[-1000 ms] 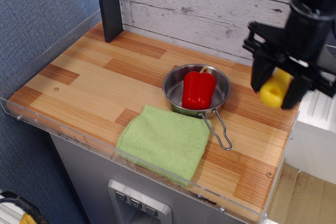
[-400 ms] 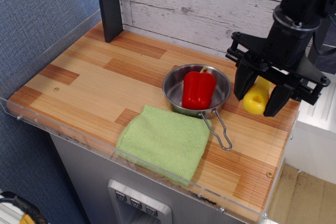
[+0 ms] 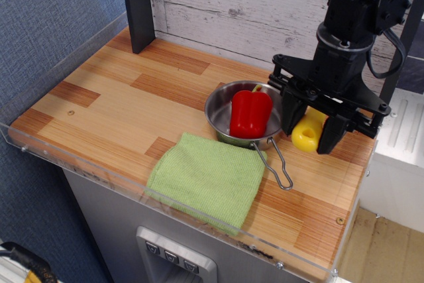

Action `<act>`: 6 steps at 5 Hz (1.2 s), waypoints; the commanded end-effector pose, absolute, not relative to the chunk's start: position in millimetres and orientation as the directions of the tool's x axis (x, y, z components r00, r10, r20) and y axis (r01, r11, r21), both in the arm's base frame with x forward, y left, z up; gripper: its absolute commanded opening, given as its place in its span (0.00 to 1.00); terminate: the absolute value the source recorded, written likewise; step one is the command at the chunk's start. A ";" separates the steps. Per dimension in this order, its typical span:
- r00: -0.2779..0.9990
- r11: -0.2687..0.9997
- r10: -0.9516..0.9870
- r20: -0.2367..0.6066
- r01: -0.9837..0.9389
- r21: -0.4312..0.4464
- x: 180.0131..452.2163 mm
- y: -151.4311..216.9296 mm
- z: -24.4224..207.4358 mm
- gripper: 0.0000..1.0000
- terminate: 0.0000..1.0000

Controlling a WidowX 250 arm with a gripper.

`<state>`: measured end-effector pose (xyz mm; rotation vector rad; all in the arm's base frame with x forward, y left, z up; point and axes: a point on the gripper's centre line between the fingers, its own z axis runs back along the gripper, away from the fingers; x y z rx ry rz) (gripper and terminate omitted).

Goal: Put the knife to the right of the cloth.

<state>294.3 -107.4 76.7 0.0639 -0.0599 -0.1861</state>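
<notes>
My black gripper (image 3: 309,134) hangs over the right part of the wooden table, just right of the steel pan. It is shut on the knife (image 3: 306,131); only the chunky yellow handle with its end hole shows between the fingers, and the white blade is hidden. The handle is held well above the tabletop. The light green cloth (image 3: 207,178) lies flat near the front edge, to the front left of the gripper.
A steel pan (image 3: 280,109) holding a red pepper (image 3: 250,113) stands behind the cloth, its wire handle (image 3: 277,167) pointing forward beside the cloth's right edge. A dark post (image 3: 138,6) stands at the back left. A clear rim (image 3: 199,213) edges the table.
The gripper has moved left and down with the knife, from above the table's right edge to just beside the pan and still well above the tabletop.
</notes>
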 end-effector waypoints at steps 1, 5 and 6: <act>0.985 0.983 -0.170 0.036 0.167 0.073 285.7 -105.0 64.1 0.00 0.00; 0.990 0.987 -0.129 -0.059 0.134 0.084 274.1 -109.2 29.9 1.00 0.00; 0.990 0.987 -0.132 -0.047 0.136 0.081 275.6 -110.0 34.9 1.00 0.00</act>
